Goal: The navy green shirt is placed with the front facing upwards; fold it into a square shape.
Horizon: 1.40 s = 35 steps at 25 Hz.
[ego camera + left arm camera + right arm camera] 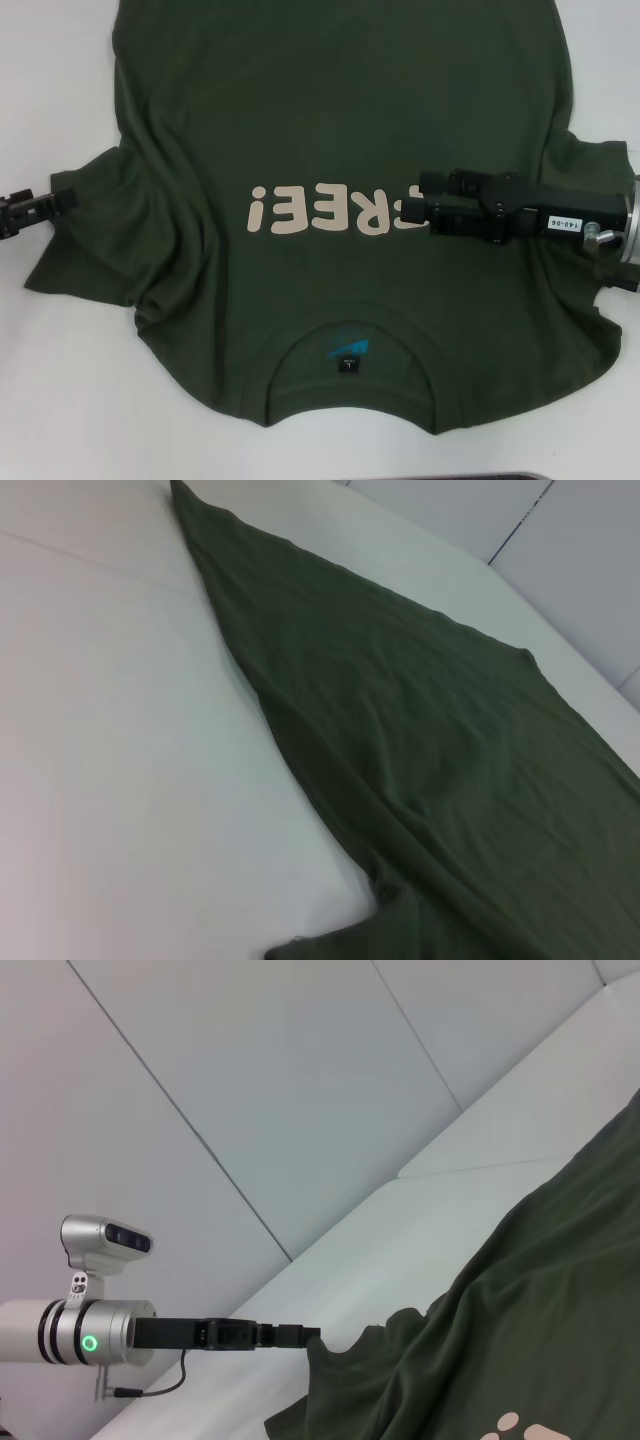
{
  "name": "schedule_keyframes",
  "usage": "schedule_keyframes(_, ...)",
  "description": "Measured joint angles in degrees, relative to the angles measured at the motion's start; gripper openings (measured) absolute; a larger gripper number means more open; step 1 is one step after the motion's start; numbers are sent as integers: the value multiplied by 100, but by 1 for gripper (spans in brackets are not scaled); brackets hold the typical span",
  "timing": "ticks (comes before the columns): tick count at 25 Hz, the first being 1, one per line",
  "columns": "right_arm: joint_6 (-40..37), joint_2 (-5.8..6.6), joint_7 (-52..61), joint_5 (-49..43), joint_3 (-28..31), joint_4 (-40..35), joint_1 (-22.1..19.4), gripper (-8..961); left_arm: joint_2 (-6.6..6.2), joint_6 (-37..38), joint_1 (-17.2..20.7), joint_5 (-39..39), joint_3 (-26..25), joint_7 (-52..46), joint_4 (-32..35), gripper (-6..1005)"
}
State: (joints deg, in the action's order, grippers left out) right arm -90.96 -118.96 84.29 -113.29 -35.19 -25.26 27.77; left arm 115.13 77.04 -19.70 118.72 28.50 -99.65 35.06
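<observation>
1. Looking down from the head view, the dark green shirt [330,150] lay front-up on the white table [60,400], collar nearest the robot, cream "FREE!" lettering [325,210] across the chest and the black neck label [347,363] just inside the collar. The left gripper [68,197] sat at the edge of the left sleeve [100,250], which was bunched and wrinkled; its fingertips met the cloth, but whether they pinched it could not be told. The right gripper [418,210] reached across the right sleeve to the chest, covering the first letter, and its fingers were spread.

2. From the left wrist view, only a long slope of the shirt's cloth [430,760] over the table [120,730] showed; no fingers appeared.

3. From the right wrist view, the other arm's gripper [300,1337] met the raised sleeve edge [340,1360] across the shirt [520,1330], but whether it was gripping it could not be told.

4. Judged from how the shirt lay, folding had barely begun: no side or hem was folded over, and every fold toward a square remained.
</observation>
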Motion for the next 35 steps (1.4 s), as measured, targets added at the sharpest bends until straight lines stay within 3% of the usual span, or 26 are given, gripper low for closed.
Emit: schedule_keyframes(35,-26,6,35,0,4,21,-37,821,112,38,0,10,147,86,-43,771)
